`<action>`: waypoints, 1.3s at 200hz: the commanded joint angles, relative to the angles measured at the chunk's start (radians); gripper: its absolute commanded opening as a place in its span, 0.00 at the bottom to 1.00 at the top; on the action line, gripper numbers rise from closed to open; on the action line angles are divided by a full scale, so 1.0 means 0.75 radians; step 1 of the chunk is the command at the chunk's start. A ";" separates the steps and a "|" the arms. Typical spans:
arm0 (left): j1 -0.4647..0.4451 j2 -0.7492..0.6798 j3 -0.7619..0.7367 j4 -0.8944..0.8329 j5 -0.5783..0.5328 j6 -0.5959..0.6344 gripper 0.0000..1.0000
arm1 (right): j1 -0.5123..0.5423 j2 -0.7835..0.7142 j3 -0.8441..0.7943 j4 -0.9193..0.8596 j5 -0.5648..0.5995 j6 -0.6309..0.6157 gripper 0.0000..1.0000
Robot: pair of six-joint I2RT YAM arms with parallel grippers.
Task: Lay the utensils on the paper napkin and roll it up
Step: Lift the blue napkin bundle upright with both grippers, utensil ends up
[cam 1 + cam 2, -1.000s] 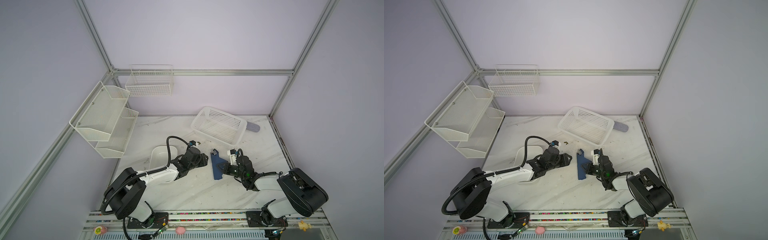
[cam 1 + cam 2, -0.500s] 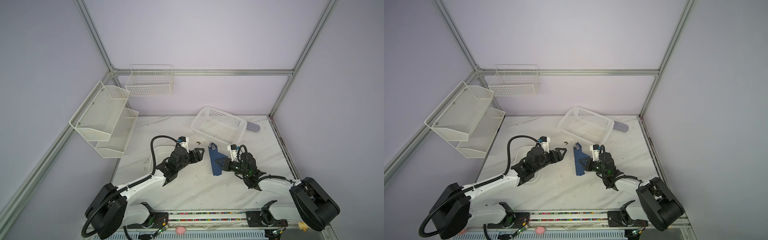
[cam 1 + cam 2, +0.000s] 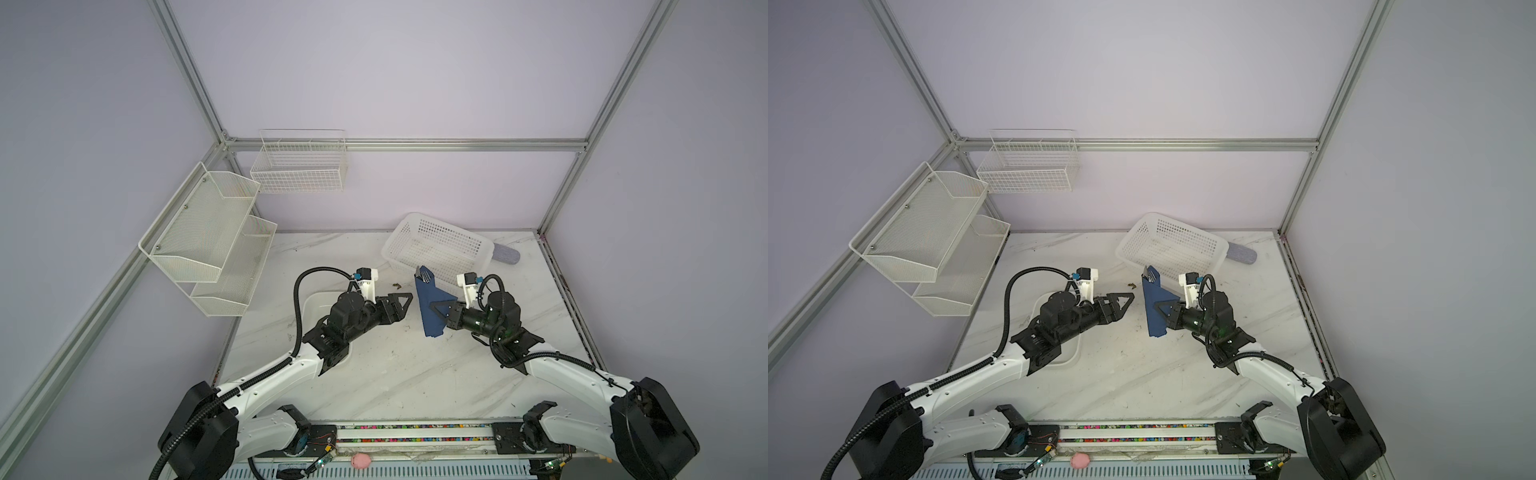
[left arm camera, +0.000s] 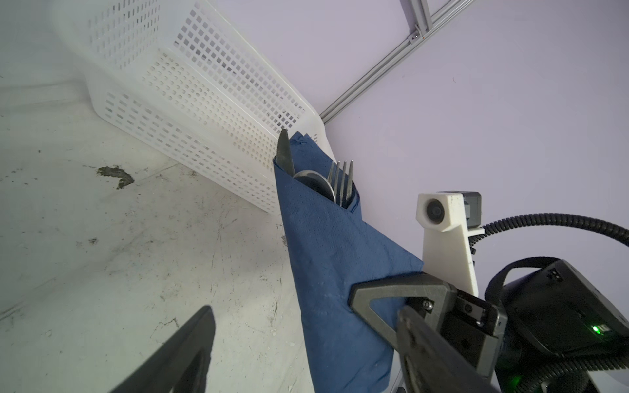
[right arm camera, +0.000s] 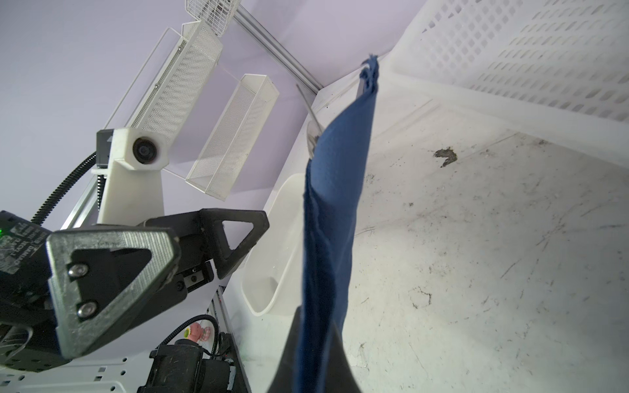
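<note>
My right pincer [image 3: 436, 311] clamps the rolled paper napkin [image 3: 426, 291] nearly upright, and the utensils [image 4: 342, 180] poke out above the grip. My left pincer [image 3: 403, 309] gapes empty just beside. Rolling looks finished; next I'd close my left pincer on the raised bundle gently, without unrolling it.

Pale lilac walls [image 3: 415, 83] and aluminium rails [image 3: 403, 144] enclose a scuffed white marble tabletop [image 3: 399, 374].

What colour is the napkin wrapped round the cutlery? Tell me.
Navy blue, plain and matte; the paper napkin shows best in the left wrist view.
</note>
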 commanded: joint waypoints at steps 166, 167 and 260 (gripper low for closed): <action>0.144 0.245 -0.025 0.851 0.434 -0.342 0.87 | -0.029 0.034 0.330 0.008 -0.224 0.062 0.07; 0.145 0.248 -0.023 0.854 0.437 -0.343 0.87 | -0.029 0.032 0.329 0.008 -0.226 0.063 0.07; 0.154 0.494 0.120 1.207 0.621 -0.567 0.78 | -0.033 0.062 0.337 0.175 -0.313 0.143 0.08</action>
